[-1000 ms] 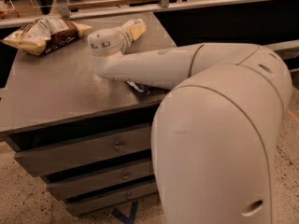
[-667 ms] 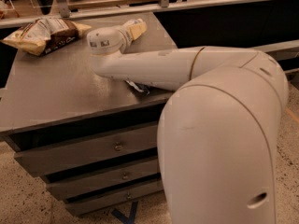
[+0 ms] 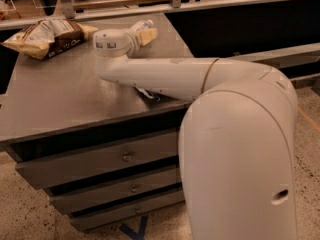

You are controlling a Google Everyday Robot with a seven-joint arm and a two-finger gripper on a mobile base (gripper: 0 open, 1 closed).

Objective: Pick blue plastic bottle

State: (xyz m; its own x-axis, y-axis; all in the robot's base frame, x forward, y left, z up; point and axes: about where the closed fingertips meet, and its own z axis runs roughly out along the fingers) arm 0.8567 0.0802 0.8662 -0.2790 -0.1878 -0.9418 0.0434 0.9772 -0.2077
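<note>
My arm reaches low across the top of the grey cabinet, from its right front corner toward its far edge. My pincer sits at that far edge, toward its right end, just above the cabinet's surface. How it stands, wide or narrow, I cannot tell, for my own wrist covers most of it.

The blue plastic bottle lies at the far edge of the cabinet too, right against my pincer on the side away from me. Only its pale upper end shows, and I cannot tell whether I touch it or merely sit beside it.

A yellow-and-brown chip bag lies crumpled at the cabinet's far left corner, well apart from my pincer. A sliver of a dark foil snack bag peeks out from under my arm near the cabinet's front edge (most of it is hidden).

Below the cabinet's top, three drawers are stacked, each with a small knob. At the cabinet's foot a blue mark shows on the speckled floor.
</note>
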